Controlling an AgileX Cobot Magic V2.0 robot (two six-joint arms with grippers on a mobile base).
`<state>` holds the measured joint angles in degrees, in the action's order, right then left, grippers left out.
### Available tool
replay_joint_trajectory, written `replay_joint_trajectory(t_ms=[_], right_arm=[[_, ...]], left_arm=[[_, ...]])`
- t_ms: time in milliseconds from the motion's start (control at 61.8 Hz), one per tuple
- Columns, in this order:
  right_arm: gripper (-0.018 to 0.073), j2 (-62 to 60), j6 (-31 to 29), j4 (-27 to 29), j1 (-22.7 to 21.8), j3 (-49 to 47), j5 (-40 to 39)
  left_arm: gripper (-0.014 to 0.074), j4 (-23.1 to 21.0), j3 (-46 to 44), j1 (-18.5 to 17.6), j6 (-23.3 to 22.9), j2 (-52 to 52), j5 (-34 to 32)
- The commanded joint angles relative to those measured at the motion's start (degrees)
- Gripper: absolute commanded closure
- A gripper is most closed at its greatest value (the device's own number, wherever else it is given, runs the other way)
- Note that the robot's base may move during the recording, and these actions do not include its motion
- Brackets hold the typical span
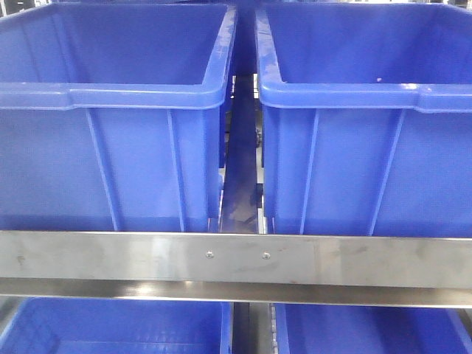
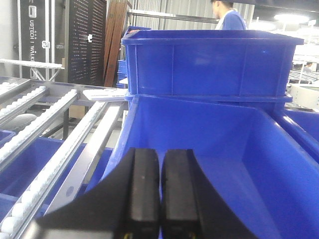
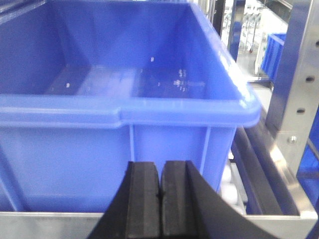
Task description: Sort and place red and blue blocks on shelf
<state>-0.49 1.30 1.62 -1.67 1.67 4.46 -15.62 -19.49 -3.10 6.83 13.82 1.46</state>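
The red and blue blocks are out of view in every frame. The shelf's brushed metal rail (image 1: 236, 258) with two bolts runs across the front view, and its steel upright (image 3: 299, 89) shows at the right. My left gripper (image 2: 160, 164) is shut with nothing between its pads, hovering over the inside of a blue bin (image 2: 239, 149). My right gripper (image 3: 160, 172) is shut and empty too, just in front of the near wall of another blue bin (image 3: 124, 114) that sits on the shelf.
Two large blue bins (image 1: 110, 96) (image 1: 369, 96) stand side by side on the shelf tier with a narrow gap between them; more bins sit below. Roller tracks (image 2: 45, 134) run left of the left arm. A stacked bin (image 2: 209, 59) and a person stand behind.
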Motion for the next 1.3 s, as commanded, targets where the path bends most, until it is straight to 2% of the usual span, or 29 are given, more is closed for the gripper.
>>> replay_joint_trajectory(t_ms=[0,1215,1279], right_arm=[[0.051,-1.4,-0.26,0.01,-0.38,-1.27,-4.46],[0.051,-1.34,-0.26,0.01,-0.38,-1.27,-4.46],[0.051,-1.34,-0.26,0.01,-0.38,-1.27,-4.46]], left_arm=[[0.0471,-0.28,-1.64,0.02,0.05,0.89,-4.92],[0.0471,-0.28,-1.64,0.02,0.05,0.89,-4.28],[0.0471,0.75,-0.96,0.02,0.05,0.89,-5.48]])
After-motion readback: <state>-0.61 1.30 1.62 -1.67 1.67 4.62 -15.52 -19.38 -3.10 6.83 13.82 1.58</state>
